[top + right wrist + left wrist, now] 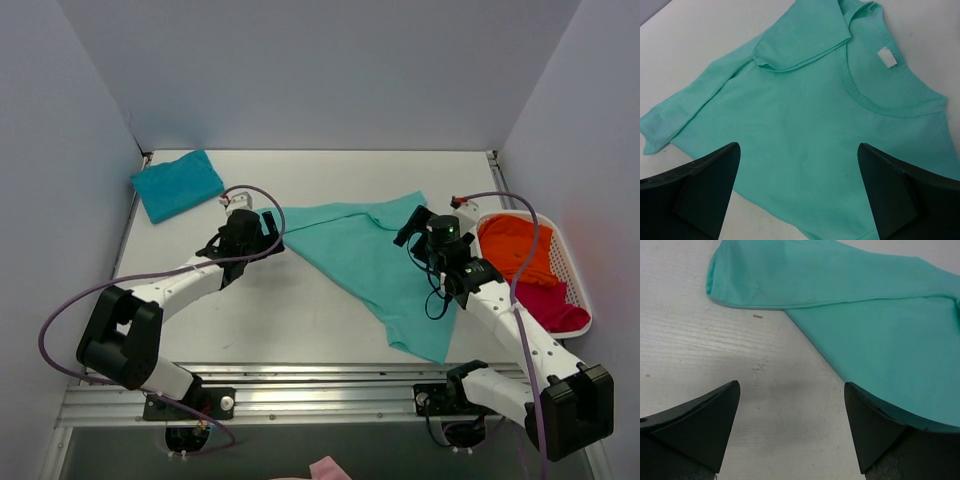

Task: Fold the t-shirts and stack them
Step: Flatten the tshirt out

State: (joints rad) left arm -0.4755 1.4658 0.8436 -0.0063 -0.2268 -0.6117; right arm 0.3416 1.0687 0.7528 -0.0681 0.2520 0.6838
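A light mint-green cotton t-shirt (368,262) lies loosely spread across the middle of the white table (300,320), one sleeve folded over near its white neck label (886,56). The left gripper (272,232) hovers at the shirt's left hem corner, jaws wide apart and empty. The right gripper (408,228) hangs over the collar end, equally spread, gripping nothing. A folded darker teal t-shirt (177,184) sits at upper left. At right, a white perforated basket (567,262) holds an orange shirt (515,245) and a magenta shirt (550,302).
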